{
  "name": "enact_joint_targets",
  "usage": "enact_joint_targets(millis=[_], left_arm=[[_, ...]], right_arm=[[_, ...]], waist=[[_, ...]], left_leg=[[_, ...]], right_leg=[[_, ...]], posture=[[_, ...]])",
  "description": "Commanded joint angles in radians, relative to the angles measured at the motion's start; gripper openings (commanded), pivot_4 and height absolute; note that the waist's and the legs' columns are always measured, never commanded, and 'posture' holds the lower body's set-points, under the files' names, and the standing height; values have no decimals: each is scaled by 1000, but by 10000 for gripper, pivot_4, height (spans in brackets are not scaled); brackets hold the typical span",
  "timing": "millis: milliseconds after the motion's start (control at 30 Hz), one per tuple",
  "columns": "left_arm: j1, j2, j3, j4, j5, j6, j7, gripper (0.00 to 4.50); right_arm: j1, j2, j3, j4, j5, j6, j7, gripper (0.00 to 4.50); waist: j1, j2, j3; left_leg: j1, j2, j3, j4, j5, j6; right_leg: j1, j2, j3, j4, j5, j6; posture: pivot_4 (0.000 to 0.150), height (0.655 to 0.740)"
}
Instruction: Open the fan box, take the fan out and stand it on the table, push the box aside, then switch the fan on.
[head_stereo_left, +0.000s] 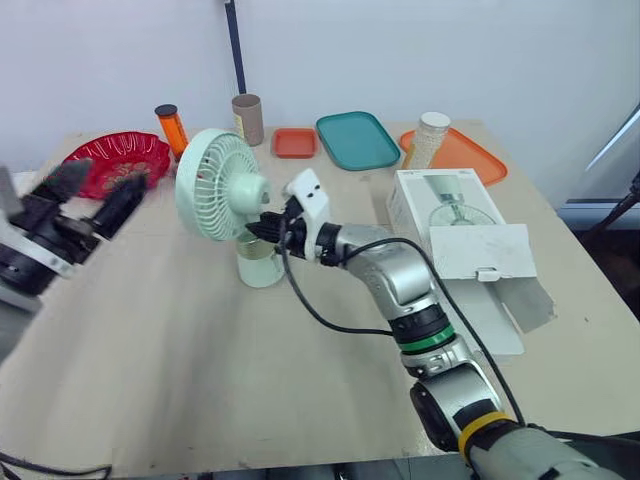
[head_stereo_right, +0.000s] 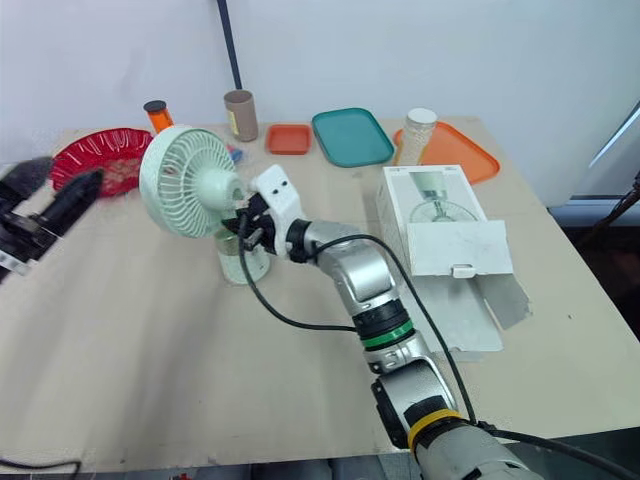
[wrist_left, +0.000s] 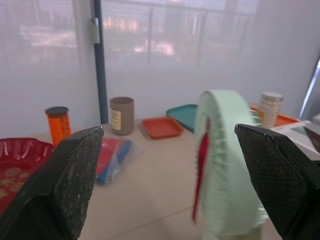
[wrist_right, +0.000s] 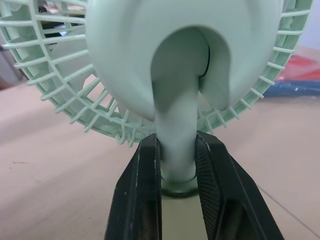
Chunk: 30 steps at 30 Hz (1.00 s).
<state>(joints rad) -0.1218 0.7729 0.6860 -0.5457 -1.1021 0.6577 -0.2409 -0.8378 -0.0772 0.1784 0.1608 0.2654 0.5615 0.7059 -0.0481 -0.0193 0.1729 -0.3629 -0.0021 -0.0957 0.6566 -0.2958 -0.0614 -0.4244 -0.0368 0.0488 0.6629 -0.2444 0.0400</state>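
Observation:
A pale green fan stands upright on its round base in the middle of the table, its grille facing left. My right gripper is shut on the fan's neck just above the base; in the right wrist view the two black fingers clamp the stem. The white fan box lies to the right with its lid flap open. My left gripper hovers open at the left, apart from the fan, whose rim sits between its fingers in the left wrist view.
Along the back stand a red plate, an orange bottle, a brown cylinder, a small orange tray, a teal tray, a white jar and an orange tray. A blue-red packet lies behind the fan.

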Motion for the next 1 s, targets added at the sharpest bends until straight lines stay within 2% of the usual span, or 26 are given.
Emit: enact_joint_targets(millis=[33,133,267,300,433,567,600,900,1000], left_arm=[[10,22,20,32,2,-14,-70,44688],[28,20,5,53,23,-19,-123,44688],[86,4,-101,99,102,-62,-307,34713],[85,-12,-120,107,103,-66,-320,29663],[100,-51,-218,111,188,-117,-397,15586],[101,-80,-296,136,244,-162,-472,2054],[97,-87,-314,142,255,-170,-490,509],[55,-132,-491,227,424,-276,-601,509],[45,-144,-566,260,515,-330,-620,509]], right_arm=[[-34,-34,-62,-52,65,-75,83,3806],[-29,-78,-80,-57,91,-96,143,3806],[39,-198,-132,-125,195,-88,322,3806],[57,-218,-134,-144,212,-94,352,3806],[103,-278,-139,-196,267,-69,421,3806],[156,-327,-133,-238,304,-64,487,3806],[170,-337,-127,-245,305,-69,500,3806],[248,-381,-61,-263,269,-151,586,3806],[263,-380,-42,-272,260,-172,600,3806]], waist=[[0,0,0],[0,0,0],[1,1,0],[2,0,0],[-3,0,1],[-5,0,1],[-4,0,1],[-1,0,1],[0,0,1]], left_leg=[[0,0,0,0,0,0],[0,0,0,0,0,0],[0,0,0,0,0,0],[0,0,0,0,0,0],[-1,0,0,0,0,1],[0,1,1,0,0,1],[0,1,1,0,0,1],[0,0,1,0,0,1],[0,0,1,0,0,1]], right_leg=[[0,0,0,0,0,0],[-1,0,0,0,0,0],[0,0,0,0,0,0],[0,0,0,0,-1,0],[0,-1,0,0,-1,0],[0,0,1,1,-1,0],[0,0,0,1,-1,0],[0,0,0,1,-1,0],[0,-1,0,1,-1,0]], posture=[[1500,7400],[1500,7400],[1500,7400],[1500,7400],[1500,7400],[1500,7400],[1500,7400],[1500,7400],[1500,7400]])
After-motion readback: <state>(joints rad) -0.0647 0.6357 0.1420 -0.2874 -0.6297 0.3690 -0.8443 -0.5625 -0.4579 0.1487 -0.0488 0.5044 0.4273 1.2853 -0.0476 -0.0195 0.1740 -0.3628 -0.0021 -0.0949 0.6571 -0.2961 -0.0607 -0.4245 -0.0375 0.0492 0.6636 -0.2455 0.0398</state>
